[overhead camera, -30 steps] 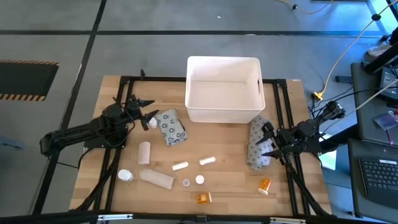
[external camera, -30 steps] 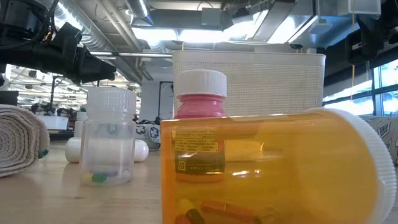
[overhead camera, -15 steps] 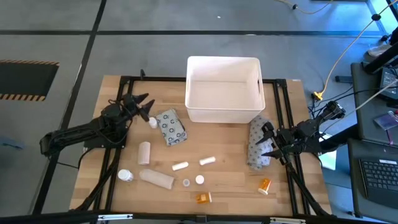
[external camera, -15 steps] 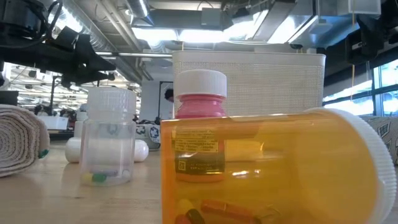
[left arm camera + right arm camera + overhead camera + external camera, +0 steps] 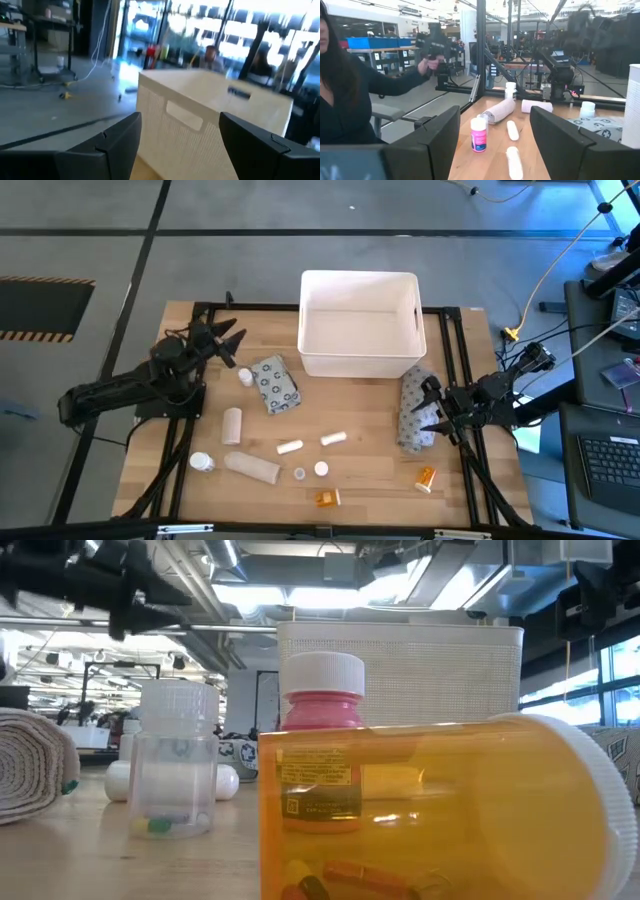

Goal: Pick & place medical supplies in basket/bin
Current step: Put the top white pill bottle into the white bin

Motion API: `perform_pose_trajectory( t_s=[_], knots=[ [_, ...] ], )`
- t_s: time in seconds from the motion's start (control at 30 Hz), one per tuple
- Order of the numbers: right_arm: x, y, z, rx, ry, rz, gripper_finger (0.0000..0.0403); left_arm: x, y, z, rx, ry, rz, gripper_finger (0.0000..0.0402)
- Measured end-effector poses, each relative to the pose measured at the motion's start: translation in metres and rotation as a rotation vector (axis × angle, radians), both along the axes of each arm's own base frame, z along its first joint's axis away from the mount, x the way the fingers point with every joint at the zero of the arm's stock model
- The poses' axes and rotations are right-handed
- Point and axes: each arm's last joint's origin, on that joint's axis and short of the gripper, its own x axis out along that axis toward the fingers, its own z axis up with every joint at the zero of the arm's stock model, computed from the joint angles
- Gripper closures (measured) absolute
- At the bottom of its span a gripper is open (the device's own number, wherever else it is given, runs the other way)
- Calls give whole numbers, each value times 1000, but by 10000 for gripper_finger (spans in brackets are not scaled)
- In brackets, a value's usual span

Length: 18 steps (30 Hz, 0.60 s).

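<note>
My left gripper is open and raised over the table's left far part, beyond a small white bottle that stands beside a flat grey circle-printed packet. In its wrist view the white tub shows between the fingers, farther off. The tub stands at the far middle. My right gripper is open at the right edge of a second grey packet. White rolls, small white cylinders and orange pill bottles lie on the near half. My right gripper stands open by the second grey packet's right edge, coming level from the table's right. Whether a finger touches the packet I cannot tell. My left gripper touches nothing.
In the low view an orange bottle lies close in front, with a pink white-capped bottle and a clear vial behind it. A black frame borders the tabletop. A person sits beyond the table's near-left side.
My left gripper has drawn back from the small white bottle, rising and moving toward the table's far-left corner. The bottle has stayed on the table beside the grey packet. The right arm has kept still.
</note>
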Motion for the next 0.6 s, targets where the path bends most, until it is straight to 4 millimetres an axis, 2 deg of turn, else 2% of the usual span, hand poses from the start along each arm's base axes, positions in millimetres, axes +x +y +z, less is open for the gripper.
perform_pose_trajectory(
  t_s=[0.13,0.3,0.47,0.6],
  knots=[
    [0,0,0,1,0,0,160,18,5,24,-93,305,-17,142],
    [0,0,0,1,0,0,160,43,15,48,-380,604,34,142],
    [0,0,0,1,0,0,160,73,26,53,-605,846,94,142],
    [0,0,0,1,0,0,160,95,33,45,-764,984,59,142]
  ],
)
